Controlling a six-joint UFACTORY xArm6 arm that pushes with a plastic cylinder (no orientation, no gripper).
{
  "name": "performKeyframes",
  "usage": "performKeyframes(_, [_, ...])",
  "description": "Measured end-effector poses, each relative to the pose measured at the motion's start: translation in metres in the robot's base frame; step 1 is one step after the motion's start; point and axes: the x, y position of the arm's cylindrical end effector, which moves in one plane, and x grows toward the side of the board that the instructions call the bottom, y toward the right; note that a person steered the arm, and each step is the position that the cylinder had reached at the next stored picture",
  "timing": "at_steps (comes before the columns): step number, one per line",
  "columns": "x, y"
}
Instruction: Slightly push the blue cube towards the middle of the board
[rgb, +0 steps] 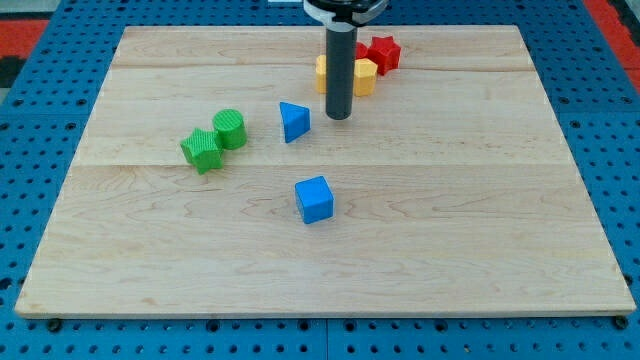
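The blue cube (314, 199) sits on the wooden board (480, 220), a little below its middle. My tip (339, 116) rests on the board well above the cube and slightly to its right, not touching it. A blue triangular block (294, 121) lies just left of my tip, apart from it. The rod rises from the tip to the view's top edge and hides part of the yellow blocks behind it.
Yellow blocks (364, 76) and a red block (383, 53) cluster right behind the rod near the board's top. A green cylinder (229, 129) and a green star-shaped block (202, 150) touch each other at the left. Blue pegboard (40, 110) surrounds the board.
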Motion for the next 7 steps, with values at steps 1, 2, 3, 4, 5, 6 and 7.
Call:
performKeyframes(1, [0.009, -0.025])
performKeyframes(2, [0.011, -0.057])
performKeyframes(3, [0.013, -0.08])
performKeyframes(4, [0.013, -0.08])
performKeyframes(5, [0.038, -0.032])
performKeyframes(6, [0.066, 0.037])
performKeyframes(7, [0.098, 0.081])
